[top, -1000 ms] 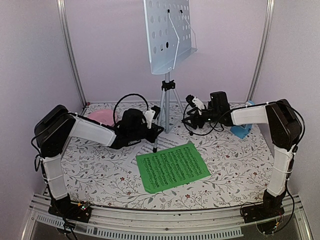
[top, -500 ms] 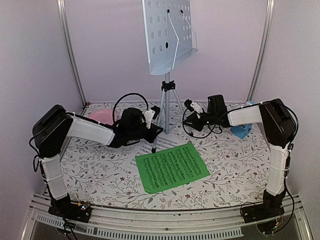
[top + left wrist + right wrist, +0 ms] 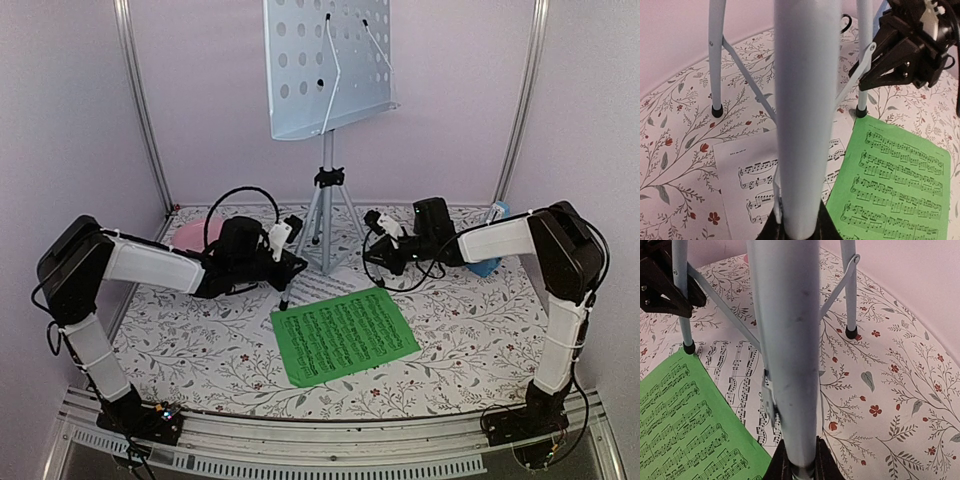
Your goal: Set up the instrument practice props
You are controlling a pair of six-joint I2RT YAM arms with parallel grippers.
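The pale grey perforated music stand stands on its silver tripod at the back middle. My left gripper is shut on the tripod's left leg, which fills the left wrist view. My right gripper is shut on the right leg. A green sheet-music page lies flat in front of the tripod and overlaps a white page. Both pages show under the legs, green page and white page. The light-blue metronome sits at the right, half hidden behind my right arm.
A pink plate lies at the back left behind my left arm. Metal frame posts stand at both back corners. The floral tablecloth covers the table. Cables loop above the left wrist and below the right one.
My right gripper has closed on the right tripod leg. The stand has shifted left and its tray has risen in the view, and my left arm has drawn left with it.
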